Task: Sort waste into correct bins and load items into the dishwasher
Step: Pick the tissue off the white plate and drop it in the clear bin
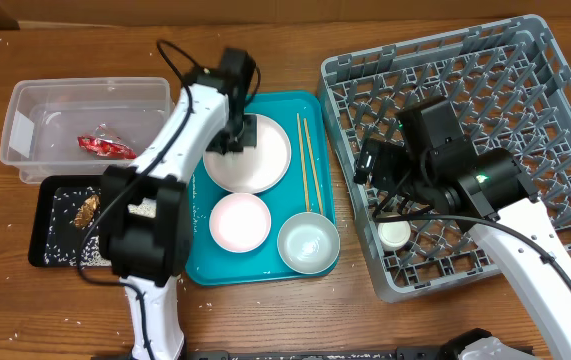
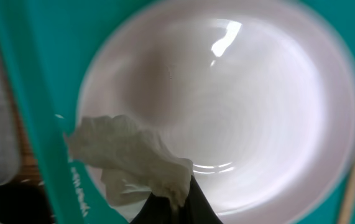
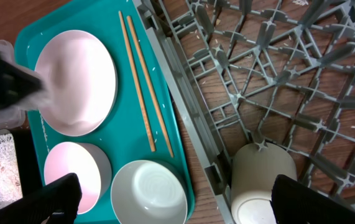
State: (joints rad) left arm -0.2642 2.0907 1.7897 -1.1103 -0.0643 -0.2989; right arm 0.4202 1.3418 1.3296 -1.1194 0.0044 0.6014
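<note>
Wood-grain surface (image 1: 265,325) under teal plastic tray (image 1: 275,103).
Left tool (image 1: 235,140) pinches crumpled white paper wad (image 2: 127,158); right tool (image 3: 186,196) spread wide.

Text: none can be read in any view.
Wrapper (image 1: 105,147): the red surface is shown too small for any lettering to be made out.
Tray rim (image 2: 46,124): it is blurred, and no marking can be told.
</note>
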